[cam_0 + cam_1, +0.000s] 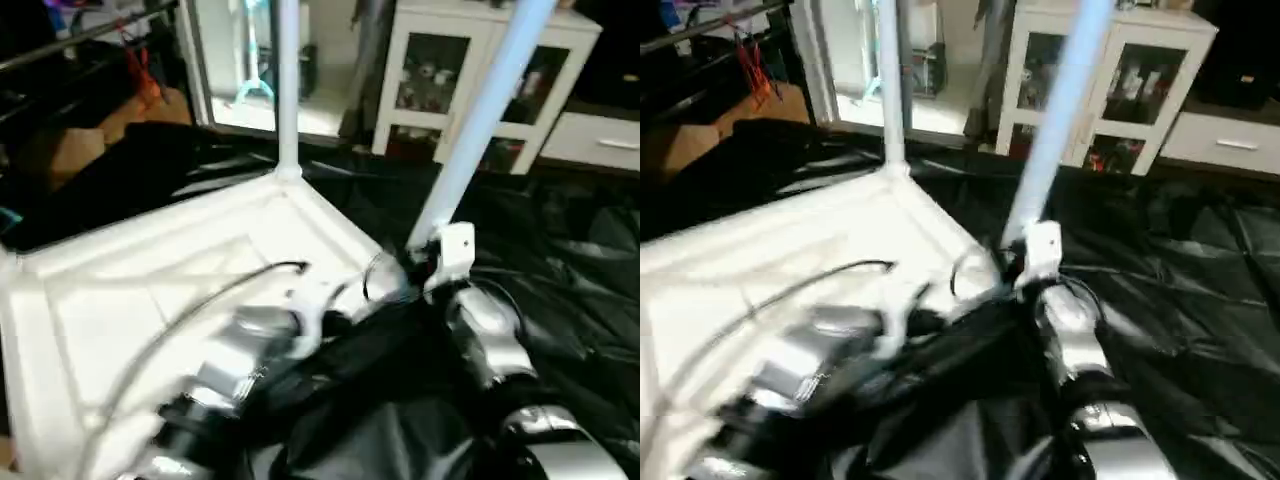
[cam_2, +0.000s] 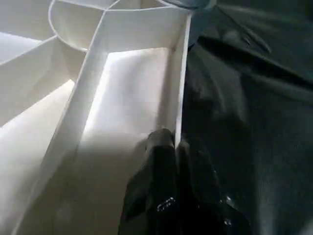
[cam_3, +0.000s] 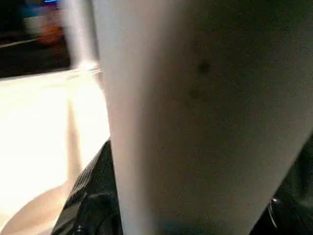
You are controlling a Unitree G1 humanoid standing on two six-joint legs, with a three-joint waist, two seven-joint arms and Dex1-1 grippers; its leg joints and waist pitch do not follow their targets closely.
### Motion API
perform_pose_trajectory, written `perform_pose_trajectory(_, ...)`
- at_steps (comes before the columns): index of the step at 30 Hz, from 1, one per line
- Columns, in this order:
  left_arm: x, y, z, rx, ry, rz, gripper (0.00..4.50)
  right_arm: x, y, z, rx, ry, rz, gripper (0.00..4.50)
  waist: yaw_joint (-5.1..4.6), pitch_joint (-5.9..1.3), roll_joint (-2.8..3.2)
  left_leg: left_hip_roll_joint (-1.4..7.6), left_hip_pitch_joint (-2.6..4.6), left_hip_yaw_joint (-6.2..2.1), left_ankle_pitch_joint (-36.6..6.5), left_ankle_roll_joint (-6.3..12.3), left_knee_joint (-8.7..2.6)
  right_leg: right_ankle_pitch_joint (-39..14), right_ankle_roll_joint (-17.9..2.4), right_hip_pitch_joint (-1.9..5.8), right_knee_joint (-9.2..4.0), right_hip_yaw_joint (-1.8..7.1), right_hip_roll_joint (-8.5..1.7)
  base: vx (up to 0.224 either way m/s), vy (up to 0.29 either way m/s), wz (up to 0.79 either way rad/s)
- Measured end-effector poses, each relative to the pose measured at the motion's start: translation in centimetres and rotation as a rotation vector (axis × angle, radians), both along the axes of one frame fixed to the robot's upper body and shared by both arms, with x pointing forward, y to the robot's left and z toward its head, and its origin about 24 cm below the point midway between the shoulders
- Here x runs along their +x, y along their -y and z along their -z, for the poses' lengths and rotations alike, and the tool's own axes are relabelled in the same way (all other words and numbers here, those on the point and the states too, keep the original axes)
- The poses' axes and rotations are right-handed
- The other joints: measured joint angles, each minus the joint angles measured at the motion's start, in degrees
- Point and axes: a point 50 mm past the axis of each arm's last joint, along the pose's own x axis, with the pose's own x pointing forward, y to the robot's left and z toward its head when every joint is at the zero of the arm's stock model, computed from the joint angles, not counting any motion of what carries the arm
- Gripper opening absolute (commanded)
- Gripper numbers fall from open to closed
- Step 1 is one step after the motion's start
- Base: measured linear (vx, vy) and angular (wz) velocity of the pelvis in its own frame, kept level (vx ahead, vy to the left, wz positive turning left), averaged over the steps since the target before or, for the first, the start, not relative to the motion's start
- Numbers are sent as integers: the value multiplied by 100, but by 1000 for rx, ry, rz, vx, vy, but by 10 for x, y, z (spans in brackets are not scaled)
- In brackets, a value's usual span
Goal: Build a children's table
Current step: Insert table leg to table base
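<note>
White plastic rectangular tabletop (image 1: 170, 290) lies ribs-up on black plastic sheeting (image 1: 560, 290); one white tapered tubular leg (image 1: 288, 90) stands in its far corner. Right end effector (image 1: 432, 262) holds second leg (image 1: 480, 125) beside the near corner; left end effector (image 2: 168, 147) pinches the tabletop's rim. Light, stiff, slippery: grip low.

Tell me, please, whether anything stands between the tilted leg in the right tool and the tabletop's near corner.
Nothing visible does: the tilted leg, held in the right tool, slants down beside the tabletop edge.
</note>
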Motion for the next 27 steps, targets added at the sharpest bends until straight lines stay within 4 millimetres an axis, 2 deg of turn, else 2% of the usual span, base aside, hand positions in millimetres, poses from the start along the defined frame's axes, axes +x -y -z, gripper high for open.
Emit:
perform_pose_trajectory(2,-1,9,1,-8,-4,-17,0,1,-1,0,-15,-6,49,194,20,1,3,-2,0,0,0,0,-3,-7,13,6,-5,1,-1,0,0,0)
perform_pose_trajectory(5,-1,12,1,-9,-7,-25,0,2,-2,0,-33,-5,63,194,28,0,4,-2,-2,-1,0,-1,-12,-13,23,8,-9,0,-1,0,0,0)
perform_pose_trajectory(12,-1,12,-1,-2,-7,-31,0,2,-6,-1,-51,-4,96,194,-3,-16,-6,-4,-14,-3,-5,-1,-23,-9,36,12,-46,-2,0,0,0,0)
perform_pose_trajectory(16,-1,11,-2,-2,-2,-32,0,2,-7,-2,-5,7,127,194,-30,-15,-2,-7,-28,-3,-7,3,-31,3,41,7,-70,-1,0,0,0,0)
perform_pose_trajectory(23,0,5,-4,5,12,-34,0,2,-5,-5,31,43,81,194,-33,-13,27,-3,-76,-4,-3,2,-38,11,53,-4,-71,-8,3,0,0,0)
perform_pose_trajectory(27,1,3,-6,-1,18,-26,0,3,-4,-7,43,59,51,194,-32,-6,23,-1,-80,-5,-3,4,-39,11,53,-6,-74,-12,3,0,0,0)
